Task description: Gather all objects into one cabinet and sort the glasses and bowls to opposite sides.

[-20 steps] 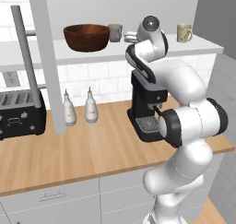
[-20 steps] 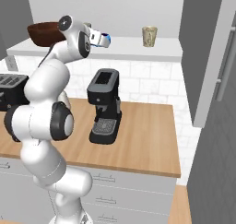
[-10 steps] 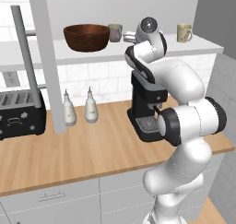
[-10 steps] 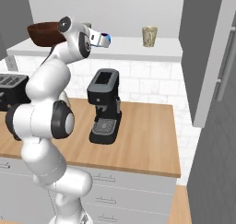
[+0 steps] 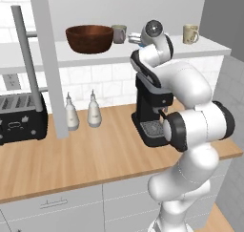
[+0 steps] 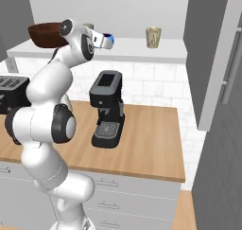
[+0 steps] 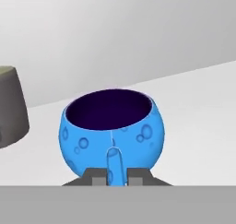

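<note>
Gripper (image 7: 112, 176) is seen closed down on the handle of the small blue mug (image 7: 112, 131), one finger (image 7: 113, 165) visible on each side of it; a pinch on the handle judged the only workable hold on so round a body. Mug is held upright at the white shelf floor (image 7: 198, 108) of the cabinet, mouth up; whether it rests on the shelf or is just lifted off cannot be told. In the right base view the blue mug (image 6: 108, 36) is glimpsed at the end of the hand, mostly covered by it. Grey-olive mug (image 7: 9, 108) is cut off at the edge of the hand view, just beside the blue mug; handle not seen there. Large brown wooden bowl (image 5: 89, 38) sits on the shelf's left part with the olive mug (image 5: 118, 34) close by; cream mug (image 5: 190, 34) stands well apart to the right. Sorting judged in order so far, as the bowl is at the left and the mugs are all to its right. Grey cabinet door (image 5: 50, 59) hides part of the shelf
</note>
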